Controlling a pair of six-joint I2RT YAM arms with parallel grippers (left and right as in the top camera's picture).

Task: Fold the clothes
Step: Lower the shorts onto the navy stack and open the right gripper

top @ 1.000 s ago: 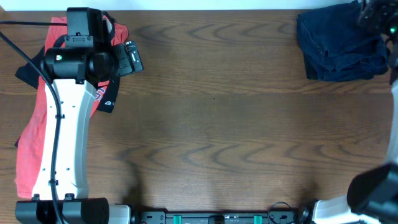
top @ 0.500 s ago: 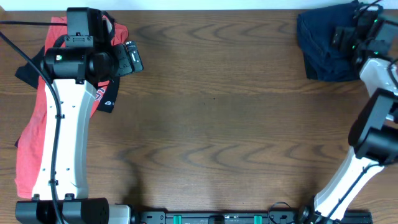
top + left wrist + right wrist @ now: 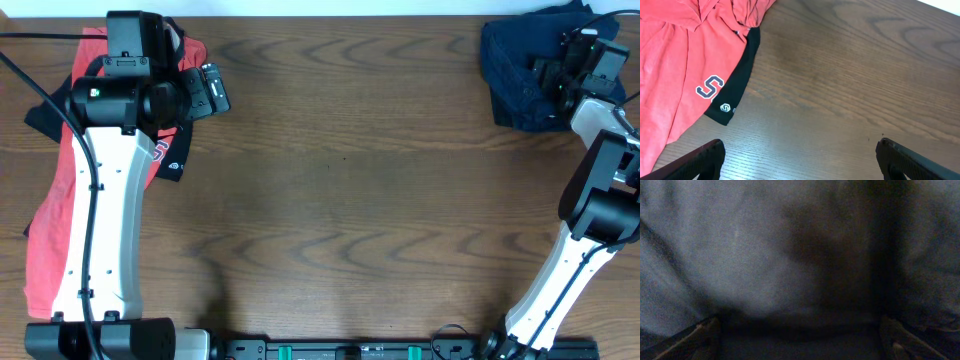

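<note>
A red garment (image 3: 50, 200) with a black trim panel and an "S" logo lies crumpled at the far left, partly under my left arm. It also shows in the left wrist view (image 3: 670, 75). My left gripper (image 3: 207, 93) is open and empty just right of it, above bare wood (image 3: 800, 155). A dark navy garment (image 3: 520, 75) sits bunched at the back right corner. My right gripper (image 3: 556, 68) is down on that pile. In the right wrist view its fingers (image 3: 800, 335) are spread wide with navy cloth (image 3: 765, 255) filling the space between them.
The brown wooden table (image 3: 340, 200) stretches between the two garments. The arm bases and a black rail (image 3: 350, 350) sit along the front edge. A black cable (image 3: 30, 75) runs across the red garment at the left.
My right arm has swung in from the right edge and come down onto the navy pile, whose edge has shifted slightly. The left arm has not moved.
</note>
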